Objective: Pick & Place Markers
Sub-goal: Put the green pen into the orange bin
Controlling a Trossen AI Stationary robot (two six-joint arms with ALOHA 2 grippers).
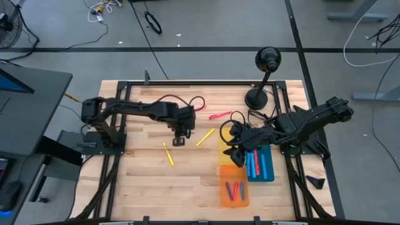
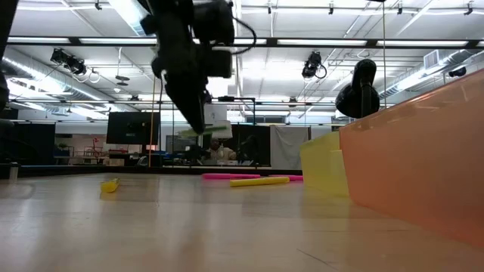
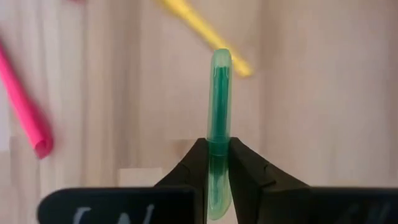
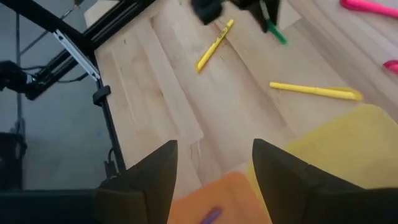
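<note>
Wooden desk (image 1: 144, 181) sits on a grey floor with cables around it, a black lamp (image 1: 265, 69) standing at its far edge. My left claw (image 1: 180, 139) hangs over the middle of the desk, lifted clear of the wood in the low view, pressed together on a green marker (image 3: 219, 106); in the left wrist view the marker stands up between the two fingers (image 3: 189, 168), its cap end poking out past them. My right claw (image 4: 214, 168) is spread wide with nothing between the fingers, hovering over the trays at the right side of the desk. Below it I see the yellow tray (image 1: 225, 154), then the orange tray (image 1: 232, 200) with red and purple markers inside, and the blue tray (image 1: 267, 174) beside them with red and blue markers in it. Loose markers on the desk: one yellow marker (image 1: 168, 154) near the left claw, another yellow marker (image 1: 205, 137) between the left claw and the yellow tray, and a pink marker (image 1: 220, 115) farther back near the lamp base. Room behind shows monitors and ceiling lights in the low view, with a person far off
</note>
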